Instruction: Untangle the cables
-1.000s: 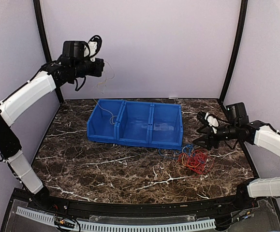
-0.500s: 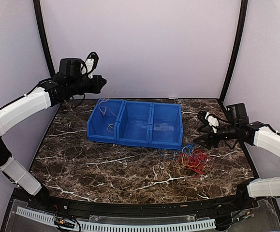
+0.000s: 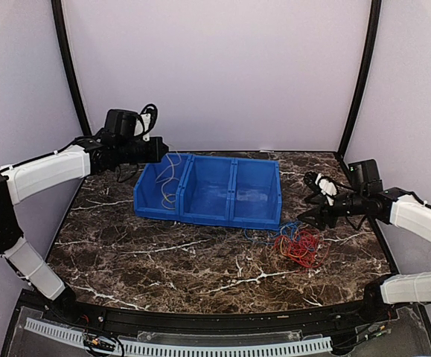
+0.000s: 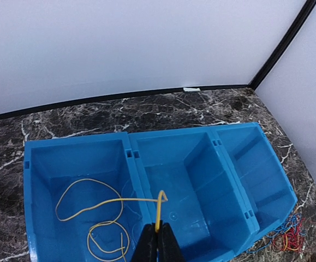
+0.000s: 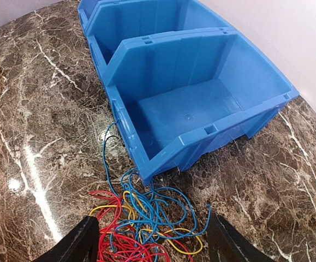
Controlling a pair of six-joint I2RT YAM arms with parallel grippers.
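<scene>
A robot test cell in a lab is shown. A desk (image 3: 163, 260) with a dark marble-pattern top is closed in at the back and sides by plain pale panels (image 3: 215, 74), which are joined at black posts (image 3: 361, 74). A left arm (image 3: 48, 169) and a right arm (image 3: 423, 219) are bolted at the near edge, behind a slotted white duct (image 3: 200, 348). A blue three-part bin (image 3: 260, 212) and loose cables (image 3: 301, 247) are laid out as work pieces.
</scene>
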